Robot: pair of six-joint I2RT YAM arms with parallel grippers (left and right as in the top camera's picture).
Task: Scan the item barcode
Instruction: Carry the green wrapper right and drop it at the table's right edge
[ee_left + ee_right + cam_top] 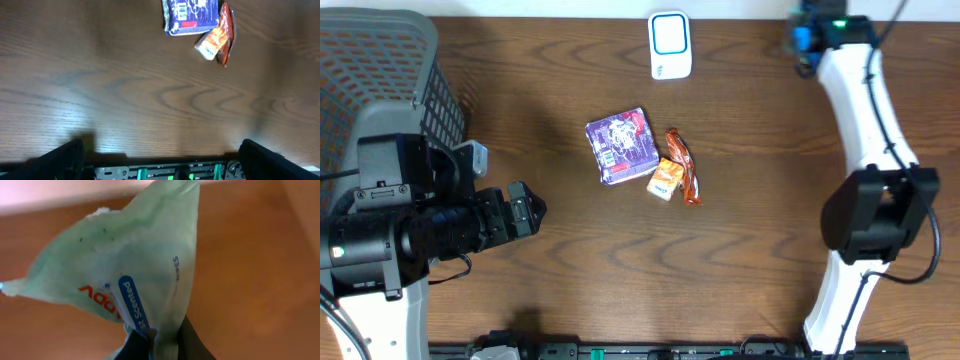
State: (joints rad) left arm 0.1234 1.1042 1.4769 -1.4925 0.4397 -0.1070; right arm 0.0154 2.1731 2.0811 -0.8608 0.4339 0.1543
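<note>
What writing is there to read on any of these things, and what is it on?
"st Scented": blue strip on the pale green packet.
Red lettering on the same packet: cut off, unclear.
Purple packet, orange sachet, white scanner: print too small to read.

The place is understood as a mock shop checkout, built on a robot test bench. A white scanner (670, 45) is placed at the far edge of a wooden table (740, 270). Small printed packets (622, 147) of goods are laid just in front of the scanner, and a mesh basket (438, 80) is seen far to its left. Robot arms (860, 100) are mounted on both sides of it. A green printed pouch (135, 270) is shown in the right wrist view.
</note>
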